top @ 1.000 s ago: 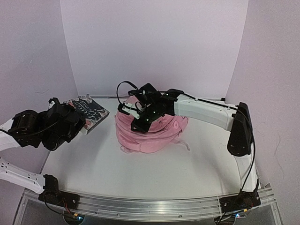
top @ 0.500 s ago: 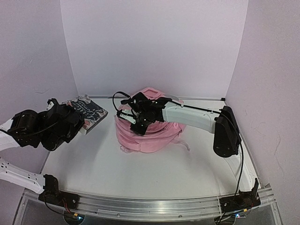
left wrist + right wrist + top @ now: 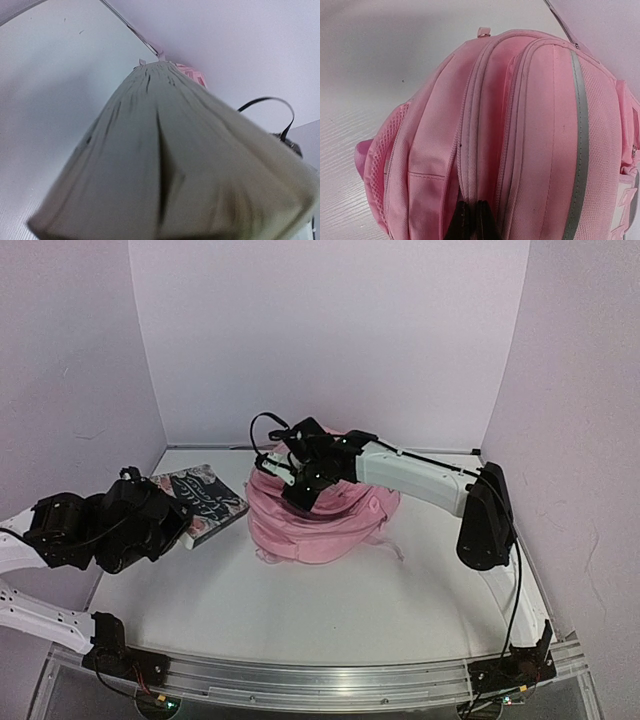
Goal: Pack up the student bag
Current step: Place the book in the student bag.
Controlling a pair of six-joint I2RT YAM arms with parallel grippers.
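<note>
The pink backpack (image 3: 322,532) is being seen at the tabletop's (image 3: 300,615) back middle, the right gripper's (image 3: 470,221) jaws being pressed together on its zip seam, any catch hidden. A book (image 3: 207,502) is being clamped by the left gripper (image 3: 183,526), its tips obscured.

The left fingers are hidden behind the blurred page edges of the dark patterned paperback book (image 3: 165,165). The right fingers (image 3: 461,224) and the soft pink fabric backpack (image 3: 535,140) are cut off at the bottom picture edge; whether anything is pinched cannot be told.

The right fingers (image 3: 462,223) have shut together atop the student bag (image 3: 322,528), and the book (image 3: 206,502) came nearer.
</note>
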